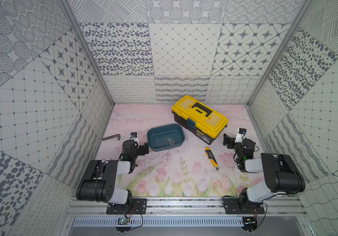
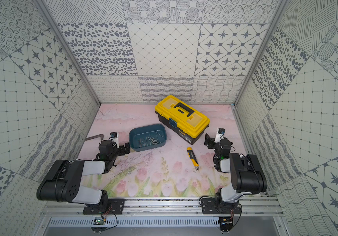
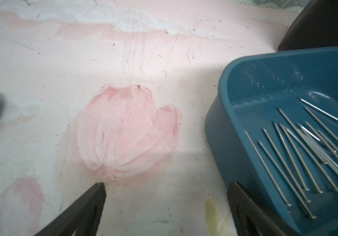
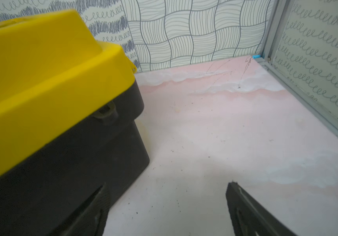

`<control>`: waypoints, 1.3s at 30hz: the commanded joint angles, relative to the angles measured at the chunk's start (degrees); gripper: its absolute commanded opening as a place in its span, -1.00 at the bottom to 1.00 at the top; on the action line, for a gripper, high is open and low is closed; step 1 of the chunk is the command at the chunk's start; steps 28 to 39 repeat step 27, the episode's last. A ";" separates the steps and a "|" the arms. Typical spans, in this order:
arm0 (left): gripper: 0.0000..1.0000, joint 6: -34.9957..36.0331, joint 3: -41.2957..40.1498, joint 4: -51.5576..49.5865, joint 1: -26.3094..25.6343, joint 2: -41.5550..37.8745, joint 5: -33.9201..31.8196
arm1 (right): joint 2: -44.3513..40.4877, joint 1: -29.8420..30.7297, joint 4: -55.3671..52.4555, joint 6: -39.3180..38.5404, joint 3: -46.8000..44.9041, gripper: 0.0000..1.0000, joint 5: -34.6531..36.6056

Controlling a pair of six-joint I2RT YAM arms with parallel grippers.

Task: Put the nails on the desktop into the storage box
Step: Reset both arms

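Top views, the haul: a cluster of thin grey metal nails [image 1: 167,141] lies on the floor of the shallow teal-blue plastic storage box [image 1: 150,139], which sits on the pale pink, tulip-printed worktop [image 1: 164,171] in both top views.
Top views, the bystanders: a yellow-lidded black toolbox [image 1: 199,116] stands just behind the storage box. A yellow-and-black utility knife [image 1: 211,158] and a dark L-shaped metal bar [image 1: 111,137] lie apart from it.
Top views, the arms: the left end effector [image 1: 144,150] sits just beside the storage box's near corner, and the right end effector [image 1: 228,141] hangs near the toolbox's end.
Left wrist view: the left end effector is released, its fingers [image 3: 90,204] wide apart over bare worktop. One finger overlaps the storage box's corner, though contact cannot be told. The nails lie roughly parallel inside.
Right wrist view: the right end effector is spread and empty, with bare worktop between its fingers [image 4: 245,208] beside the toolbox. No nails show here.
Progress: no loose nail shows on the worktop in any view, so the gathering looks finished. A speck near the utility knife's tip is too small to name.
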 commanded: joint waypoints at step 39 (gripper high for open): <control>0.99 1.22 5.11 5.31 -0.78 3.57 0.11 | -0.12 4.96 -7.52 -4.44 6.29 0.93 7.18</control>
